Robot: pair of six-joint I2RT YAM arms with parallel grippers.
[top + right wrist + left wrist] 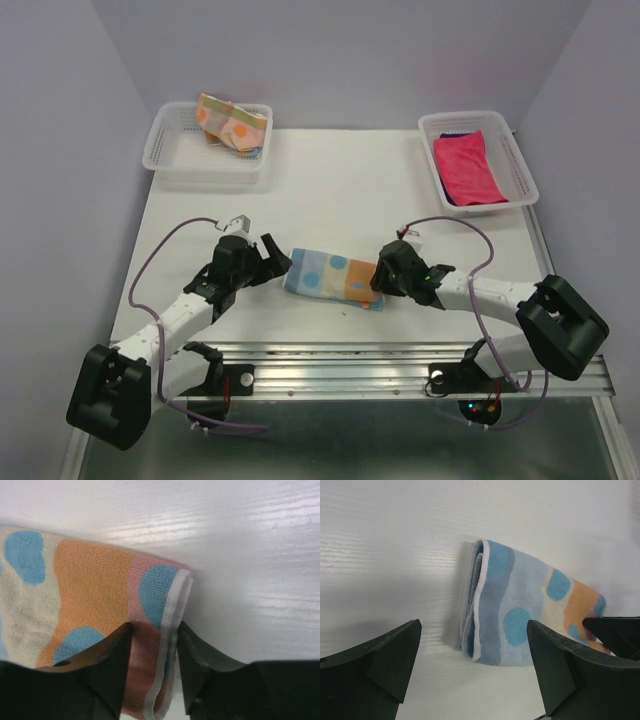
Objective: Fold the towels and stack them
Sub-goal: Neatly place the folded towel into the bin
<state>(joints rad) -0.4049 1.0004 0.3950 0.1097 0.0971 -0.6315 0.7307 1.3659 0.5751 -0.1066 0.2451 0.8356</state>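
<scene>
A folded light-blue patterned towel lies on the white table between the two arms. My right gripper stands over its right end, jaws narrowed onto the pink corner and white hem. To the left of the towel's folded end, my left gripper is wide open, low over the table and holding nothing. An orange-yellow-pink towel sits crumpled in the back left basket. A bright pink towel lies in the back right basket on a dark purple towel.
Two white mesh baskets stand at the back, the left basket and the right basket. A metal rail runs along the table's near edge where the arm bases sit. Purple cables loop beside each arm.
</scene>
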